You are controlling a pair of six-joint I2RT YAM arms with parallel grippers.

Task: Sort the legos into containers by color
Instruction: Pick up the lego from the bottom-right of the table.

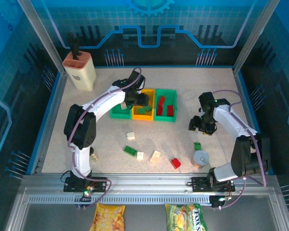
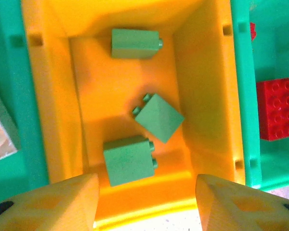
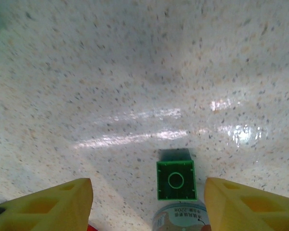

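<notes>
Our left pincer (image 2: 147, 192) hung apart and empty over the yellow-orange plastic bin (image 2: 209, 96) holding three green studded bricks (image 2: 159, 118), and we judged our right pincer (image 3: 147, 187), also apart, should centre on the small green plastic brick (image 3: 176, 180) at lower frame, clear of the grey round can (image 3: 180, 217).

**One far view, two near ones**

The top external camera sits high above and behind the arms, looking forward and down over the whole table (image 1: 183, 134) from afar; the left wrist camera looks straight down, very near, into the yellow-orange bin (image 2: 202, 72); the right wrist camera looks down, close, at speckled tabletop; the overhead view shares the yellow-orange bin (image 1: 143, 117) with the left wrist, and the green brick (image 3: 176, 180) and grey can (image 3: 180, 219) with the right wrist.
</notes>
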